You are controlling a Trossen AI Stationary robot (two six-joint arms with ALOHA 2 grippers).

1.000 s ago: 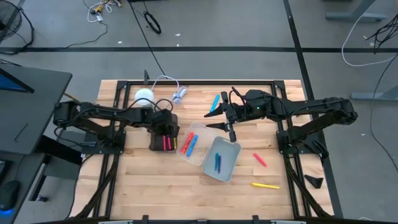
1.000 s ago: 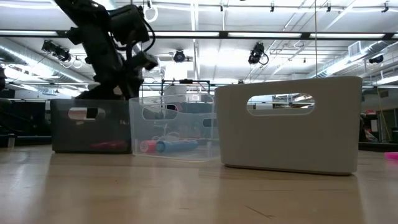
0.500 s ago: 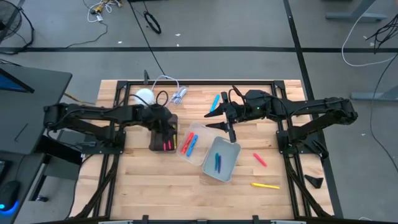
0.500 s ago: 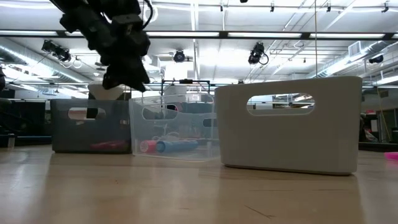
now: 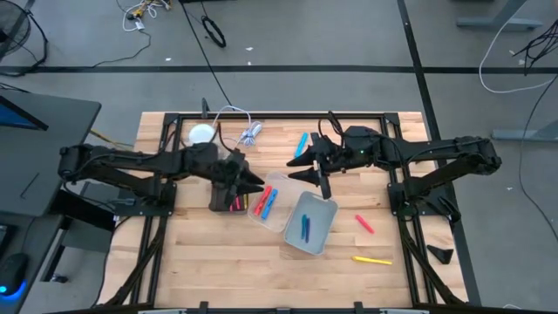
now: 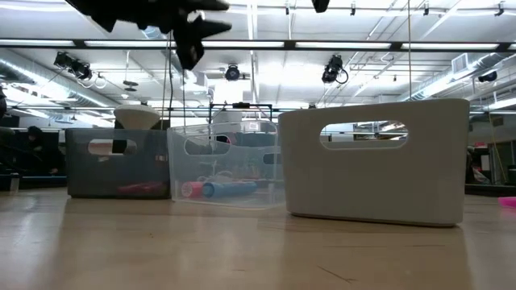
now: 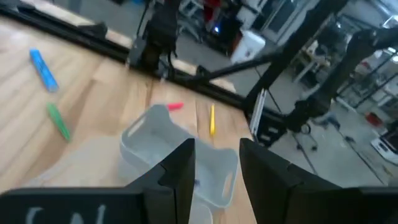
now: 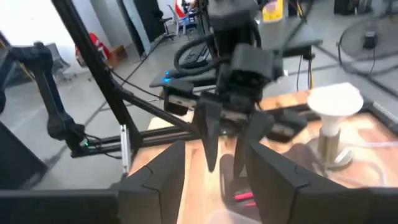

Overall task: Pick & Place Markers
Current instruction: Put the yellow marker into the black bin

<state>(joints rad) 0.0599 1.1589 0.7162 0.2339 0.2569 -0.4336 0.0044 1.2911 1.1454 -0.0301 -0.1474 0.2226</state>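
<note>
Left pincer (image 5: 248, 180): held parted, empty, above dark bin (image 5: 228, 194); right pincer (image 5: 319, 172) (likewise parted) at its three o'clock.

Two dark robot arms reached over a pale wooden slatted surface (image 5: 218, 253). The left end effector (image 5: 248, 182) hung above a dark rectangular bin (image 5: 225, 197) holding pink markers (image 5: 234, 203), its fingers parted. The right end effector (image 5: 312, 164) hovered, fingers apart, near a clear plastic bin (image 5: 268, 202) and a grey bin (image 5: 309, 224). A loose blue marker (image 5: 301, 142), red marker (image 5: 364, 223) and yellow marker (image 5: 372, 260) lay on the boards.
</note>
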